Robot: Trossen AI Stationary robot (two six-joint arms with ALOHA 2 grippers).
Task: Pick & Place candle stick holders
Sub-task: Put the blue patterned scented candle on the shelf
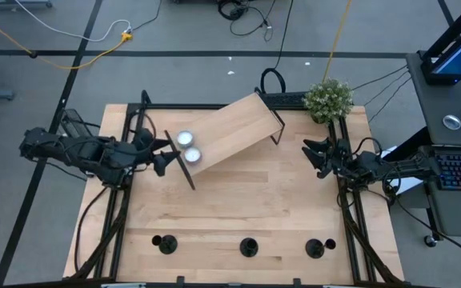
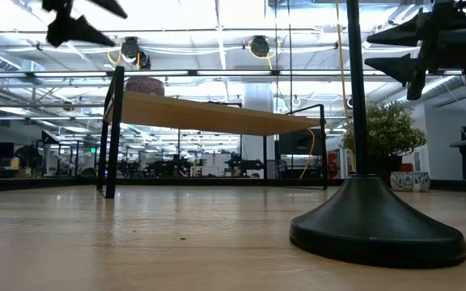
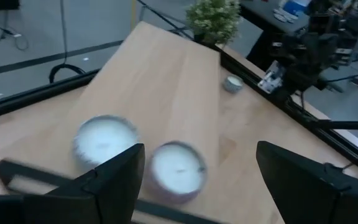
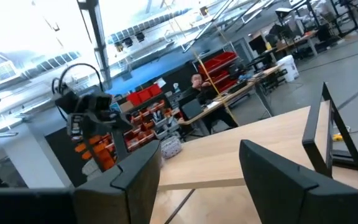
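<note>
high view: three holders [image 1: 166,244] [image 1: 249,247] [image 1: 315,249] are seen standing apart in a row along the table's [image 1: 238,208] near edge, untouched; the top of the right one's stem shows just beside its base. a raised shelf [image 1: 234,132] is set across the far half, with two tealights [image 1: 185,138] [image 1: 191,155] on its left end. left gripper [image 1: 169,159] is held beside them, fingers spread wide and empty. right gripper [image 1: 310,154] is held at the right edge, fingers apart, empty, below a plant [image 1: 328,98]
</note>
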